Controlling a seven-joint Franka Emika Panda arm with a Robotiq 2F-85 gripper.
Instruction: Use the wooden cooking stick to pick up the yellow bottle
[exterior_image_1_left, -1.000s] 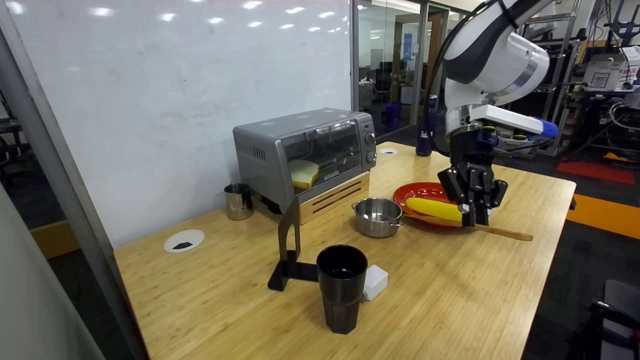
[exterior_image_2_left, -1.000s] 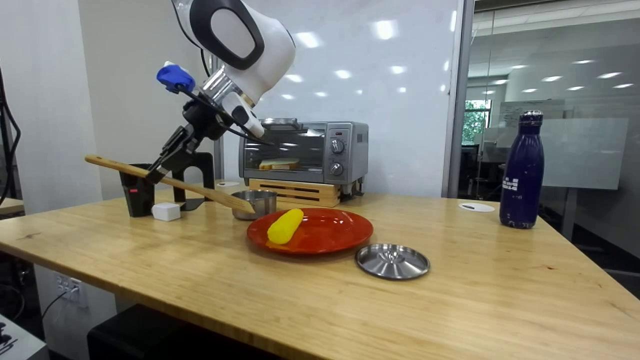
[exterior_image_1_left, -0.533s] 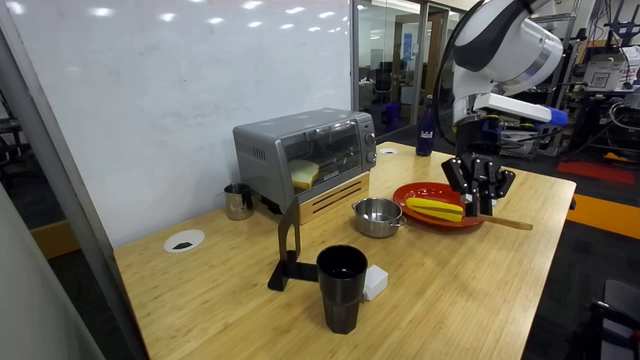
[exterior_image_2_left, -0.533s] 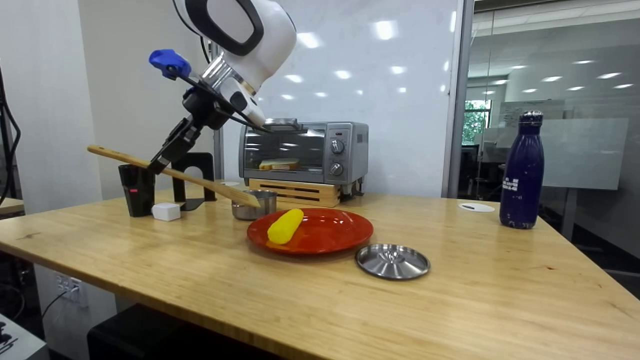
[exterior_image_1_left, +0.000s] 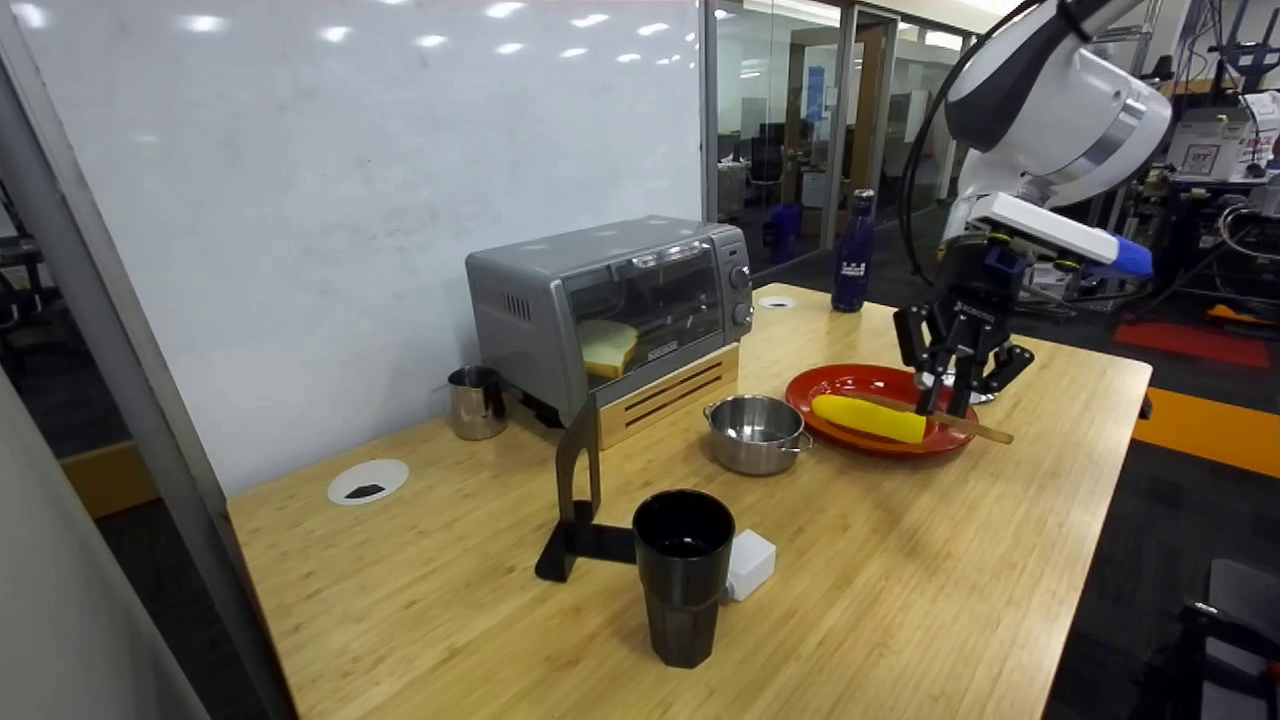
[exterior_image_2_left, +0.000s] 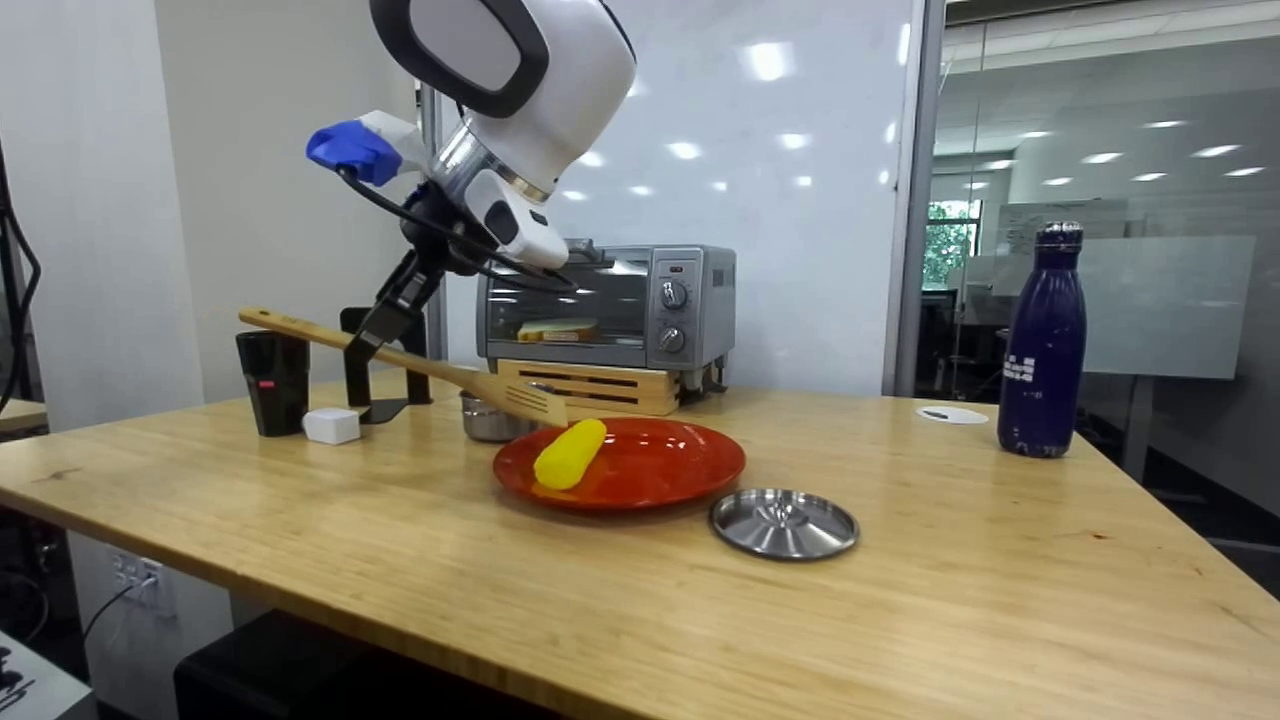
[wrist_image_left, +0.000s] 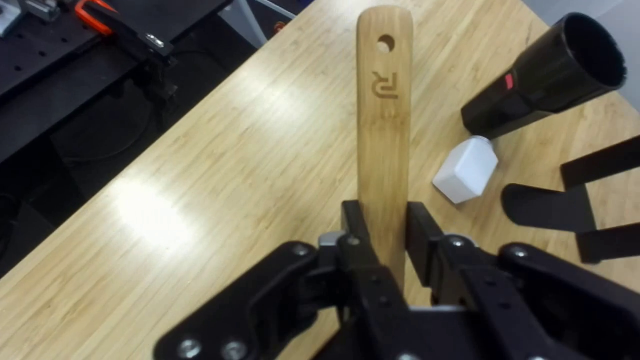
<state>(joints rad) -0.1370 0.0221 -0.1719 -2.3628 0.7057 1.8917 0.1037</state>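
The bright yellow bottle (exterior_image_1_left: 868, 418) lies on the red plate (exterior_image_1_left: 822, 382) in both exterior views; the bottle (exterior_image_2_left: 570, 455) is near one side of the plate (exterior_image_2_left: 670, 470). My gripper (exterior_image_1_left: 942, 408) is shut on the handle of the wooden cooking stick (exterior_image_1_left: 985, 431). In an exterior view the stick's flat slotted head (exterior_image_2_left: 520, 398) slopes down over the plate's edge, close to the bottle's far end; I cannot tell whether they touch. In the wrist view the jaws (wrist_image_left: 382, 225) clamp the stick (wrist_image_left: 384, 125), and its head is out of view.
A small steel pot (exterior_image_1_left: 757, 435) stands beside the plate. A steel lid (exterior_image_2_left: 785, 525) lies on the plate's other side. A tall black cup (exterior_image_1_left: 685, 580), a white box (exterior_image_1_left: 752, 563) and a black stand (exterior_image_1_left: 575, 500) stand further off. A toaster oven (exterior_image_1_left: 610, 300) stands behind.
The gripper has carried the stick toward the plate. In an exterior view the stick's head moved right; in an exterior view the stick went from before the bottle to behind it. The bottle has not moved.
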